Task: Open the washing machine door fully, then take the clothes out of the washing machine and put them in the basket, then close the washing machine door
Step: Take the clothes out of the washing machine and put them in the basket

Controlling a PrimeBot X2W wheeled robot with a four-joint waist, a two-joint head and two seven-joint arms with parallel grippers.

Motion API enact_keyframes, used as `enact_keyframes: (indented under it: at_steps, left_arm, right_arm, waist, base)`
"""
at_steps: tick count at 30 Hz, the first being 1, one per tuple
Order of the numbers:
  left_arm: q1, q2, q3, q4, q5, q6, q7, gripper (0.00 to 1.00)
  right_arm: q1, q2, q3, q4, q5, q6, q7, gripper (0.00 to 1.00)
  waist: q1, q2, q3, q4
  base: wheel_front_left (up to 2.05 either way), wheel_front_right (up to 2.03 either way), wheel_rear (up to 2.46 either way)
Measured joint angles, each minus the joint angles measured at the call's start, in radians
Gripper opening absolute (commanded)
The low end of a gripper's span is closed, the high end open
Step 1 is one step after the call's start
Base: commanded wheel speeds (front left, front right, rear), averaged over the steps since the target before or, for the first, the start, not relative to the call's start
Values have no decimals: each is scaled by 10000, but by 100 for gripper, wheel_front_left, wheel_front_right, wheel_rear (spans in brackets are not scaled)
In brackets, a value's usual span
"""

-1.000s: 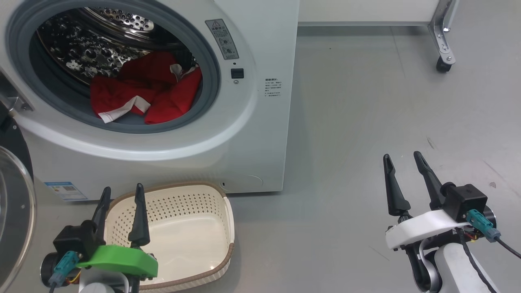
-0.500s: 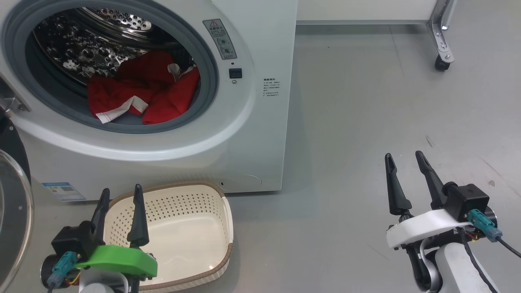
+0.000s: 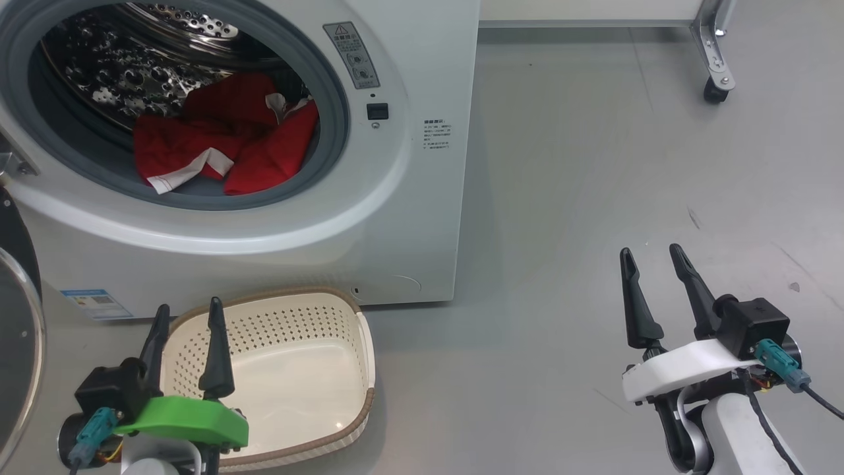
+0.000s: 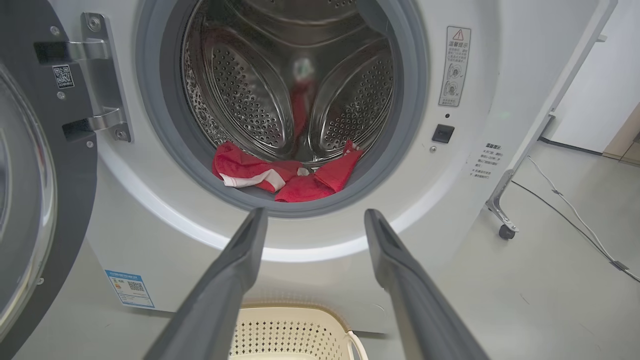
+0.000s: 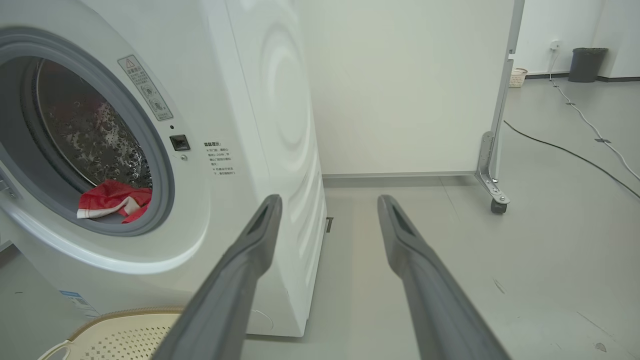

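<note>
The white washing machine [image 3: 395, 218] stands with its round mouth uncovered. Its door [image 3: 16, 330] is swung out to the left, black rim and glass showing [image 4: 30, 200]. Red clothes [image 3: 217, 148] with white trim lie at the front of the steel drum [image 4: 285, 175] [image 5: 112, 200]. The cream basket [image 3: 343, 316] sits on the floor below the mouth, nothing in it. My left gripper [image 3: 188, 310] hangs open over the basket's left rim, fingers [image 4: 240, 270] pointing at the drum. My right gripper [image 3: 649, 254] is open over bare floor, right of the machine.
A white partition on a metal foot with a caster [image 3: 715, 92] stands behind the machine's right side. Cables [image 5: 575, 155] run across the grey floor further back, near a dark bin [image 5: 587, 64]. Open floor lies to the machine's right.
The whole head view has slid a little, so the camera moved: machine and basket sit slightly further left and up. Both grippers stay open and hold nothing.
</note>
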Motion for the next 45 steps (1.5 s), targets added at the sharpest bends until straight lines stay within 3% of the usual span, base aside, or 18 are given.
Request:
enact_keyframes:
  at_steps: [8, 14, 21, 31, 45]
  left_arm:
    - [-77, 161, 134, -215, 242, 284, 2, 100]
    - [-544, 610, 146, -506, 734, 489, 192, 100]
    - [-1474, 1072, 73, -826, 1243, 539, 545, 100]
    - [-3371, 1712, 915, -988, 1262, 813, 1383, 100]
    - [-5565, 3212, 1264, 832, 2102, 1104, 3409, 100]
  right_arm:
    - [-5, 42, 67, -165, -12, 42, 0, 100]
    - [-35, 100, 115, -320, 6, 44, 0, 100]
    - [-248, 174, 174, -489, 6, 54, -2, 100]
    - [-889, 284, 311, -779, 6, 102, -13, 100]
    - [-1450, 393, 472, -786, 10, 142, -13, 100]
  waist:
    - [0, 0, 459, -180]
    - [0, 1, 1068, -368]
    - [0, 0, 1945, -675]
    - [0, 0, 3279, -1276]
    - [1, 0, 4637, -2249]
  base:
    - [0, 0, 0]
    - [0, 0, 0]
    - [0, 0, 0]
    - [0, 0, 0]
    - [0, 0, 0]
